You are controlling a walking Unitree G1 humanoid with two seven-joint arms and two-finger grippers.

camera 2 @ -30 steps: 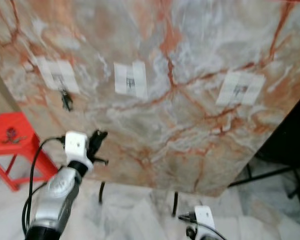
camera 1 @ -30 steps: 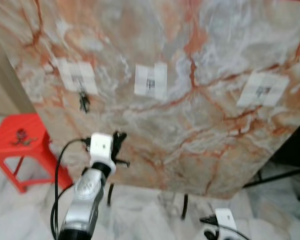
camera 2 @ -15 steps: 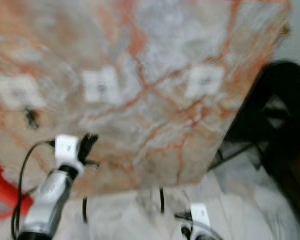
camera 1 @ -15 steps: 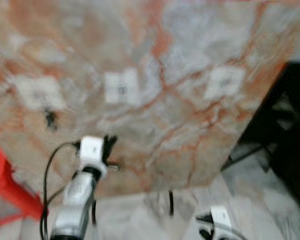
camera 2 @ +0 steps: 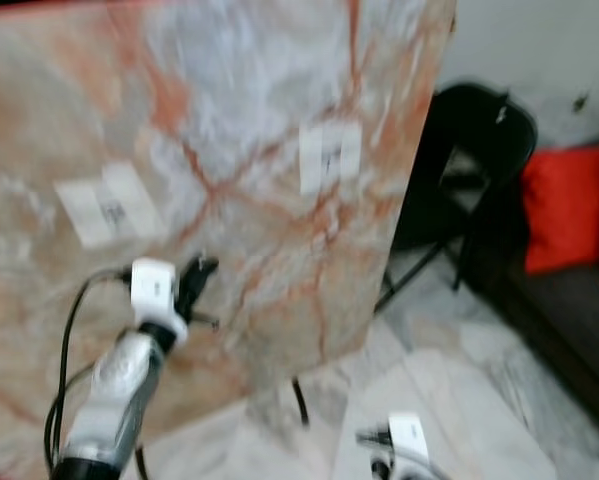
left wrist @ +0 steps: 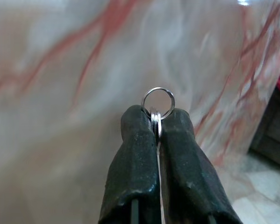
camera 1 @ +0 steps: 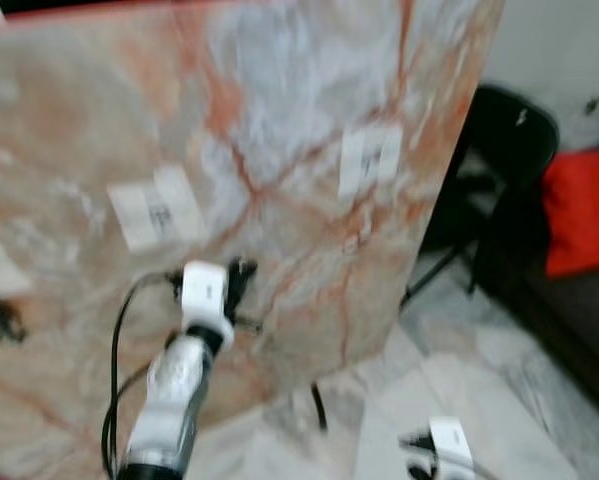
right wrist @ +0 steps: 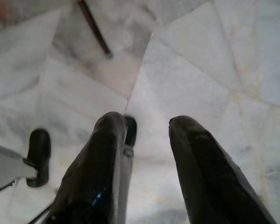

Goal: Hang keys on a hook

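A big, smooth marble board [camera 1: 279, 130] with orange veins stands on the pale stone floor [right wrist: 200, 70]. White tape patches [camera 1: 369, 160] are stuck on it, each with a small dark hook. The left gripper [left wrist: 156, 122] is raised in front of the board, jaws squeezed tight on a round, shiny key ring [left wrist: 158, 101]. The right gripper [right wrist: 149, 128] hangs over the floor, jaws apart, holding nothing.

cam panned right | marble board [camera 1: 279, 130] now left | black chair [camera 1: 509, 140] + red cushion [camera 1: 582, 210] newly in view
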